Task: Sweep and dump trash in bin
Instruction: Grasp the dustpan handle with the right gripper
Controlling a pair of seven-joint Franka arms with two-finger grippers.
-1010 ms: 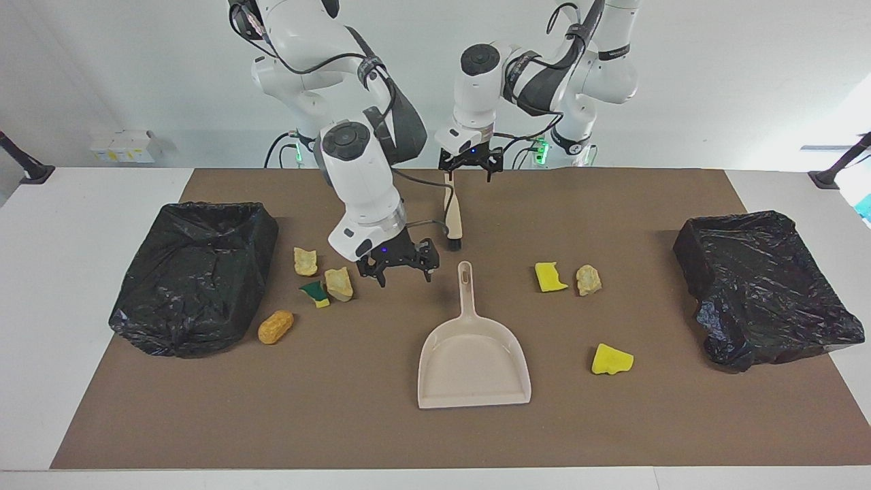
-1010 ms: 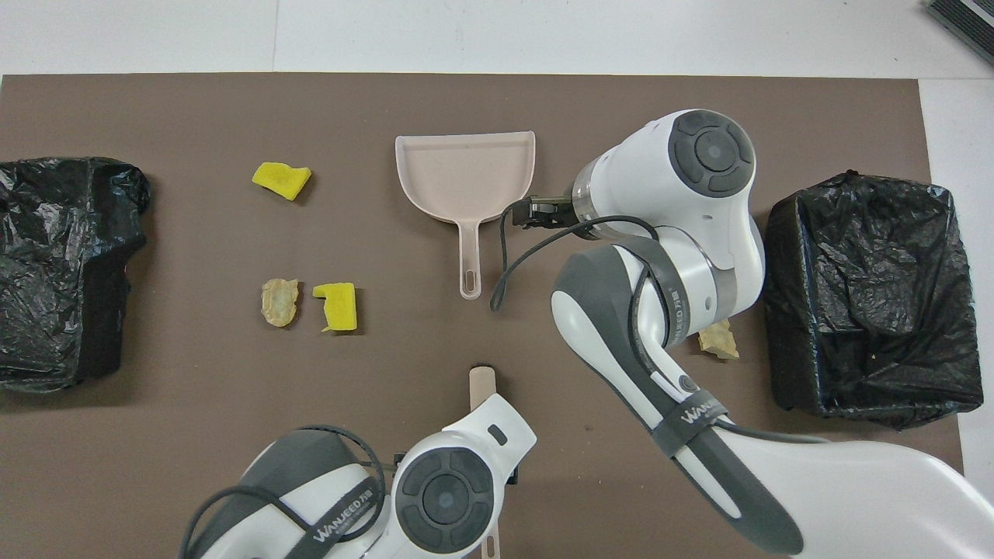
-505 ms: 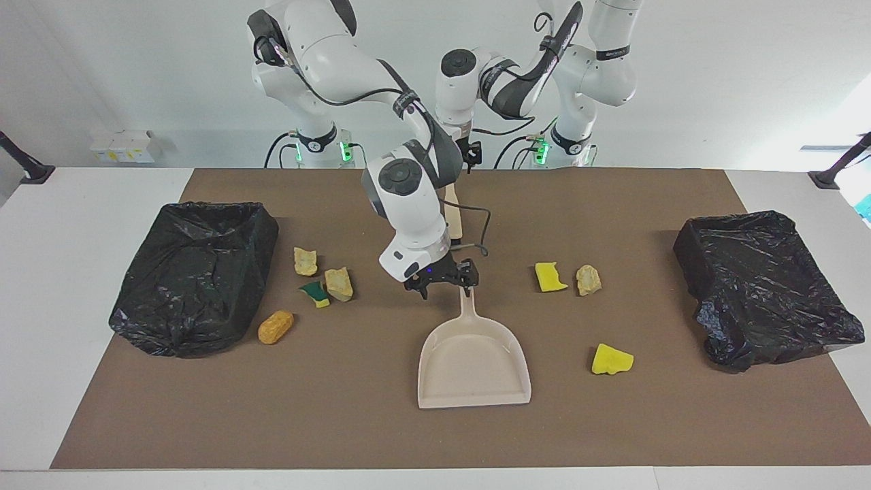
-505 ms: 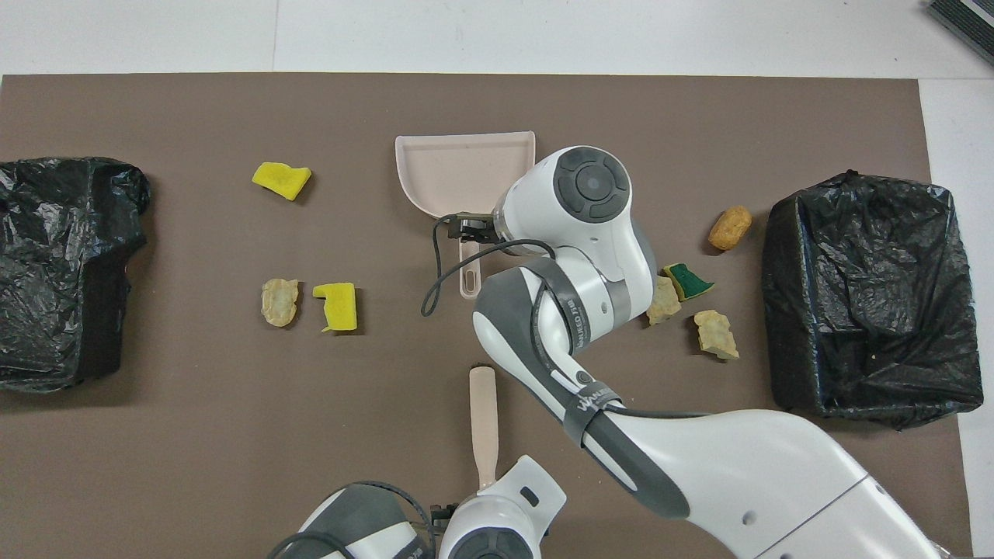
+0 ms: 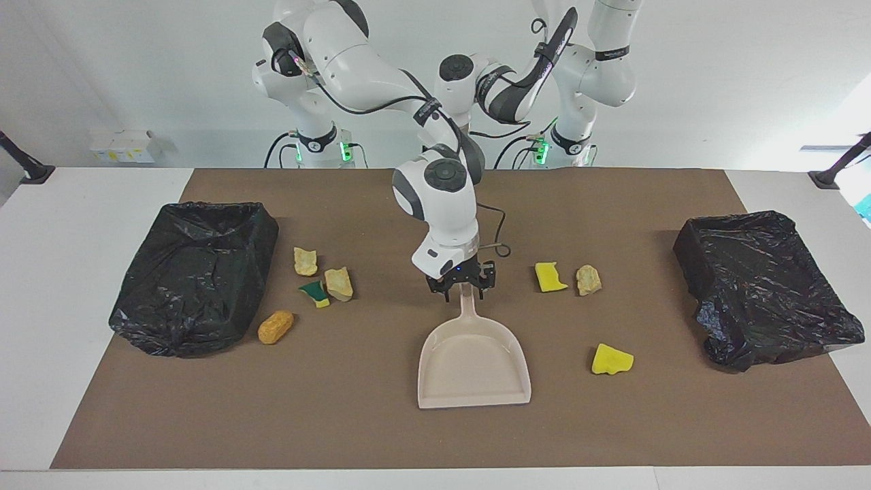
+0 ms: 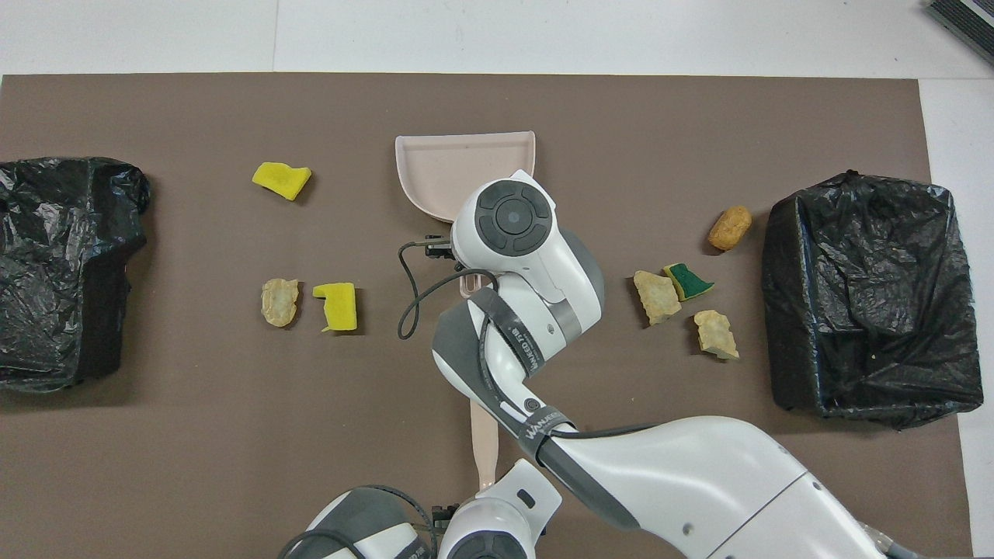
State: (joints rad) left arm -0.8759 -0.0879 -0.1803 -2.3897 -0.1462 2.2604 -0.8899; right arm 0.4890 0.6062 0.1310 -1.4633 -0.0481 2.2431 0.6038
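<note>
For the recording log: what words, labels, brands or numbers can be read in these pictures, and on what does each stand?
"WANUEED": on the dark strap around the right arm, read in the overhead view; the last letters are unsure.
Small print after it on that strap: too small to read. On a second strap higher up the same arm: what looks like the same word, the last letters unsure.
Nothing readable on the dustpan, the trash scraps or the black bin bags.

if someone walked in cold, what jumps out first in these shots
The right arm's hand sits down at the handle of the beige dustpan mid-table. A black-bagged bin stands at each end of the brown mat. Small trash scraps lie in two loose groups either side of the dustpan; the left arm reaches down over the brush at the mat's back edge.
</note>
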